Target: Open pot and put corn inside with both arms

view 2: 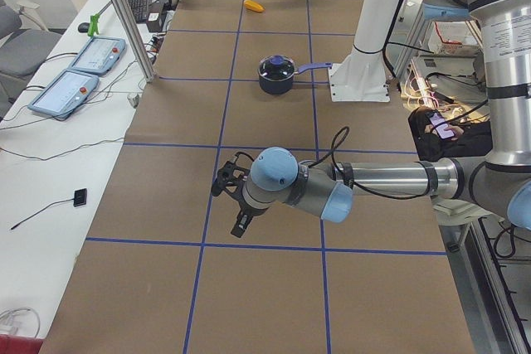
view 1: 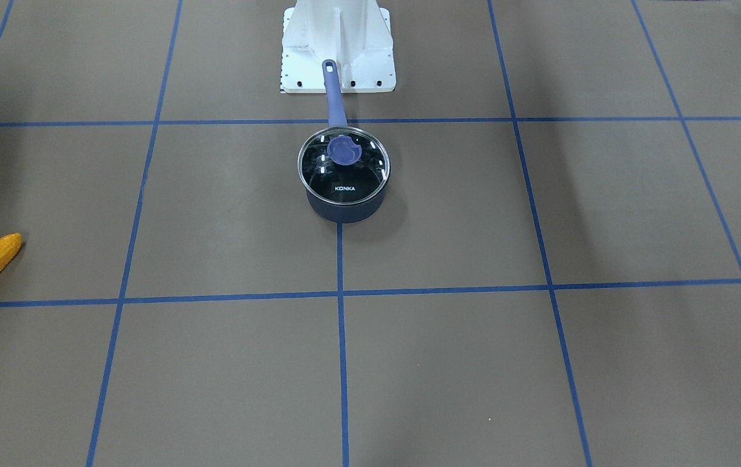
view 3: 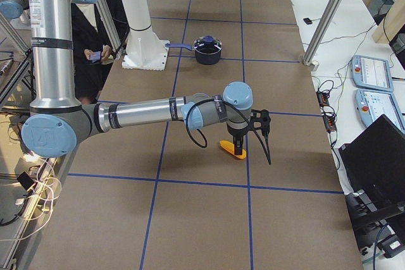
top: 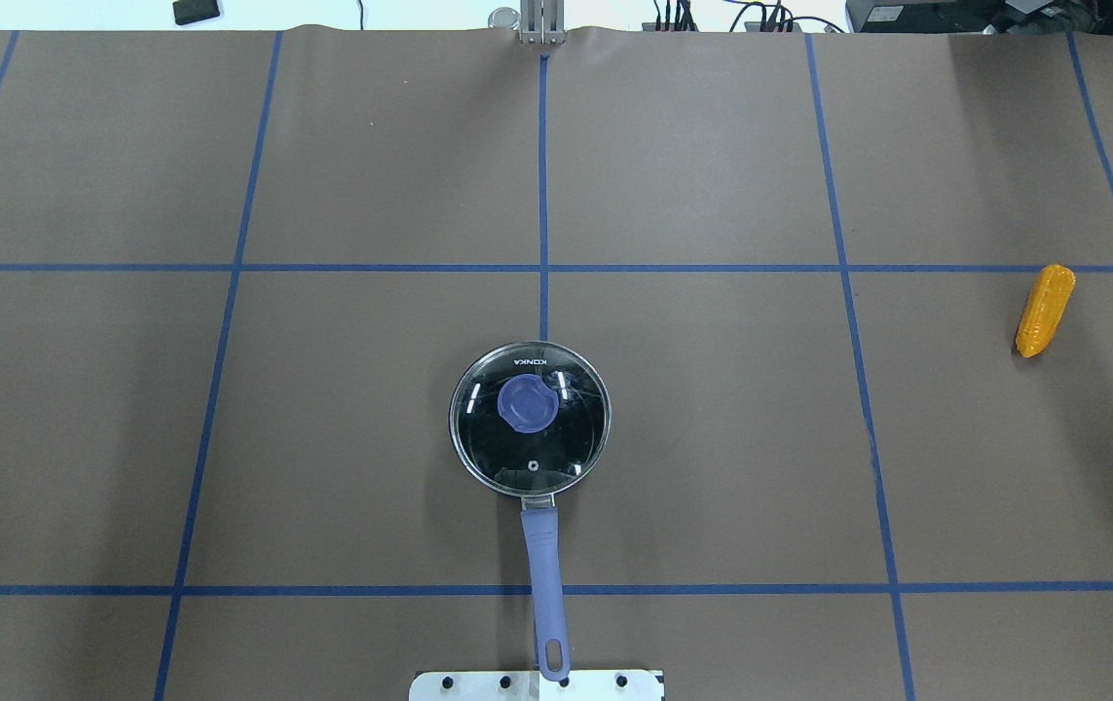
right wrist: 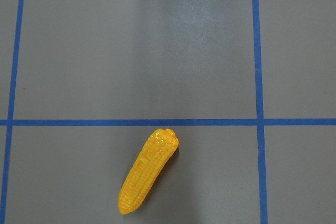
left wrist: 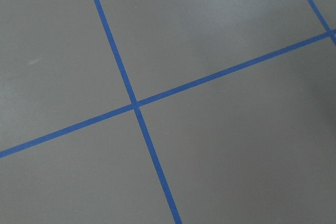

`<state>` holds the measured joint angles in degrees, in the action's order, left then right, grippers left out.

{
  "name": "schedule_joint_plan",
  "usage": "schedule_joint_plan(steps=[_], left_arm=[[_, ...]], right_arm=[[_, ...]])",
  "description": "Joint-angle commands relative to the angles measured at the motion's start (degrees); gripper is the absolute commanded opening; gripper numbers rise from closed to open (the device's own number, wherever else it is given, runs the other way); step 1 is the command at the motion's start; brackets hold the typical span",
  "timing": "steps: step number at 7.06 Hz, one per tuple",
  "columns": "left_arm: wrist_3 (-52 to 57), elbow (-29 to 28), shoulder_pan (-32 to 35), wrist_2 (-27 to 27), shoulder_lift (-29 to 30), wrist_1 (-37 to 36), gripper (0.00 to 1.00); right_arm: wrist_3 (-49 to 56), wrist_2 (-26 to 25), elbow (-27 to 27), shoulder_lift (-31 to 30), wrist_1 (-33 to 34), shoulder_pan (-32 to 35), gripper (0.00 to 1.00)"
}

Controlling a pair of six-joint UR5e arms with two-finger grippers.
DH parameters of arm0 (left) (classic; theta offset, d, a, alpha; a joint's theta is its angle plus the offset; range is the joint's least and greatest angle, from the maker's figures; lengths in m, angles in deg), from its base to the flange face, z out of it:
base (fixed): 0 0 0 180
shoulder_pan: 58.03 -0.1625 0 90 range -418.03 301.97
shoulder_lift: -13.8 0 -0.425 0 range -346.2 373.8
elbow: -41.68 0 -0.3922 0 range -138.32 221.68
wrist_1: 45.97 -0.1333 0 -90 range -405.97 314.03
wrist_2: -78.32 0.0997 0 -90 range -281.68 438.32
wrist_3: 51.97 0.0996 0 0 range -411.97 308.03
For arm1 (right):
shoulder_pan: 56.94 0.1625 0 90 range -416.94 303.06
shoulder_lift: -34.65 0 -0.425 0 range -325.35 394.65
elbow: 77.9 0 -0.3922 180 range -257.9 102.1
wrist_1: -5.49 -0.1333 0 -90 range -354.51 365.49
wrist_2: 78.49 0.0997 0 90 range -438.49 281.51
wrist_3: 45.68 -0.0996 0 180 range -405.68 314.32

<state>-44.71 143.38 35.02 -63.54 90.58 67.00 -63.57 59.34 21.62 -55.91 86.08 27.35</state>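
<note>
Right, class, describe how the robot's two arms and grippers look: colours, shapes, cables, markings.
The left arm and right arm are silver-grey tubes joined by rounded grey joints with light blue caps and black bands. Black cables loop around each wrist. The left gripper and right gripper are black; their finger shape is too small to tell.

Navy saucepan (view 1: 344, 209), glass lid (top: 529, 458) on, upright mid-table, handle (top: 544, 574) toward robot-side edge. Yellow corn cob (top: 1044, 310), flat near right-end edge. Grey right arm (view 3: 145, 113) stretched over corn cob; left arm (view 2: 382, 178) over opposite end
</note>
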Motion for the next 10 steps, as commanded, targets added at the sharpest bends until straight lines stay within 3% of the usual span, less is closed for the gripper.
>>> schedule_joint_plan(steps=[1, 4, 6, 7, 10], left_arm=[[0.1, 0.1, 0.0, 0.0, -0.1, 0.1, 0.99], [-0.4, 0.3, 0.0, 0.0, 0.0, 0.1, 0.99], [-0.8, 1.5, -0.1, 0.0, 0.3, -0.4, 0.99], [-3.6, 2.3, -0.1, -0.2, 0.6, -0.3, 0.99], [-15.8, 7.4, -2.6, -1.8, 1.3, 0.1, 0.99]], right_arm=[[0.1, -0.2, 0.1, -0.1, 0.0, 0.0, 1.0], [0.0, 0.2, -0.4, 0.7, 0.7, -0.2, 1.0], [-0.9, -0.6, -4.1, 2.1, 0.8, -4.5, 1.0], [-5.8, -1.2, -8.0, 6.1, 0.6, -7.3, 1.0], [-13.2, -2.8, -13.1, 9.9, -0.2, -13.3, 1.0]])
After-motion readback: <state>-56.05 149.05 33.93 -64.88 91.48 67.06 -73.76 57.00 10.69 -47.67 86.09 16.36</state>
